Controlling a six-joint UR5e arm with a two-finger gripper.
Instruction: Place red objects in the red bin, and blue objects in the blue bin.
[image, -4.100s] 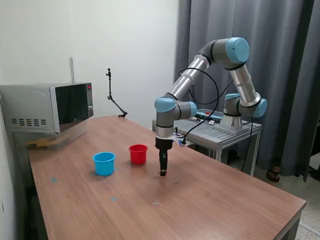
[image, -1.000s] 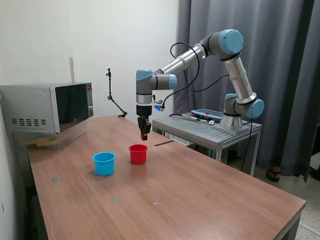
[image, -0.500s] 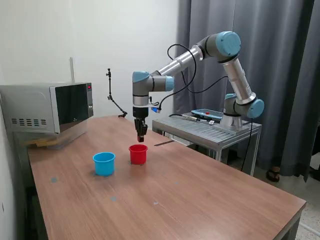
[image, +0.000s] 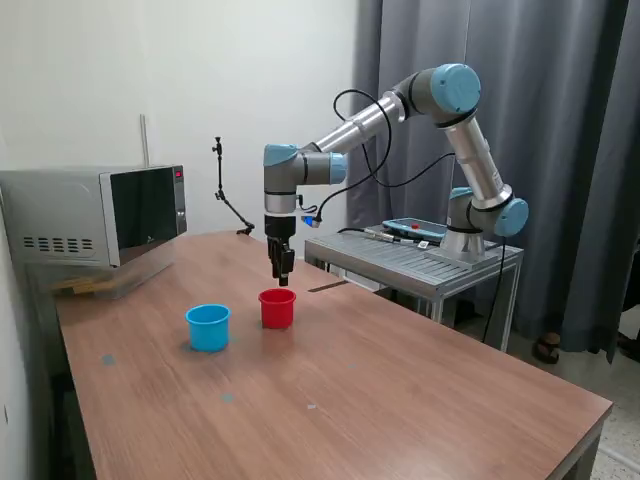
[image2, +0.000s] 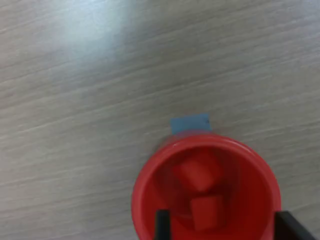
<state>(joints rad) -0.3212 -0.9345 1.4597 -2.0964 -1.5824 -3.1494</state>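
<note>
Gripper (image: 283, 279) hangs directly above the red cup (image: 277, 308), fingers spread and empty. Two red cubes (image2: 199, 175) lie inside. Blue cup (image: 208, 327) stands beside it on the worktop (image: 400, 400).

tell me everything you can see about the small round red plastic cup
The small round red plastic cup stands upright on the brown wood-grain table, at the exterior view's right of the light-blue plastic cup and apart from it. It looks like smooth plastic, with a rolled rim and a slight taper to its base. The wrist view shows two small red cubes inside. The gripper hangs just above its mouth, not touching it.
</note>
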